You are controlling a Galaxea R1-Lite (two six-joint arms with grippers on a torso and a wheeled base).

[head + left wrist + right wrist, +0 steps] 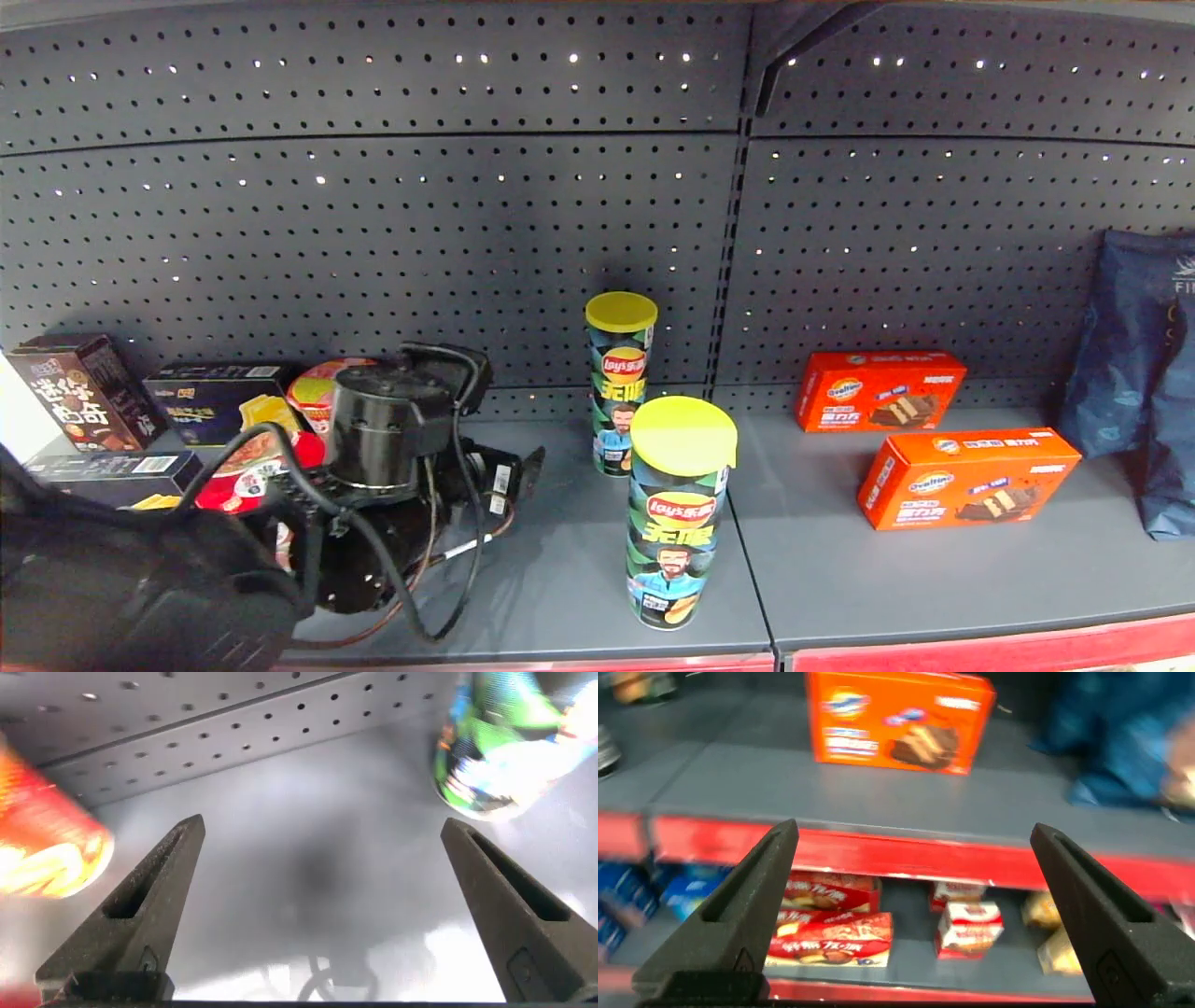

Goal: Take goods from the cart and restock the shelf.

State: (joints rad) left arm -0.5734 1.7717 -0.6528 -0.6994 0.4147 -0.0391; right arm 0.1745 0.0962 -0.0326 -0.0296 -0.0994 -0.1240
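Observation:
Two tall chip cans with yellow lids stand on the grey shelf (560,579): one near the front edge (680,513), one behind it by the pegboard (621,383). My left arm (392,429) moves low over the shelf, left of the cans. Its gripper (322,829) is open with only bare shelf between the fingers. A chip can (495,747) stands off to one side of it and a red cup (42,840) to the other. My right gripper (912,833) is open and holds nothing, in front of the red shelf edge (878,849), below an orange box (896,719).
Two orange boxes (878,390) (966,476) lie on the right half of the shelf, with blue bags (1134,373) at the far right. Dark boxes (89,387) and red cups (322,392) crowd the left end. The lower shelf holds red packets (831,924).

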